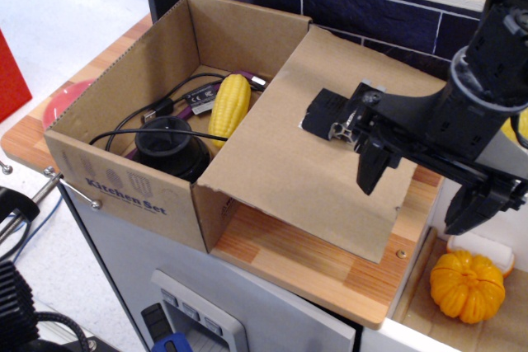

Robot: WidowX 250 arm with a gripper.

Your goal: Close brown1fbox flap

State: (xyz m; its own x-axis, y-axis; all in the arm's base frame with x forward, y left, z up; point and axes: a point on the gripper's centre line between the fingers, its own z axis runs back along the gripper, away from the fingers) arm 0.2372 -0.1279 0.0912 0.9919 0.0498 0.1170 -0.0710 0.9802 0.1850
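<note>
Wood counter [330,274] | box [124,179] flap [305,154] swung out, unclosed | we see gripper [421,191] apart, empty, above flap | closing remains

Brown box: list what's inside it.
Inside the brown box: a yellow corn cob, a black round object, black cables and something purple. The flap hides the right part.

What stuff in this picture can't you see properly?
- Box floor under the corn and black cables: covered by them.
- Dark round thing in the box: too dark to name.
- Counter under the open flap: hidden by the flap.
- Black tape patch: partly behind the gripper.
- Red thing left of the box: mostly behind its wall.
</note>
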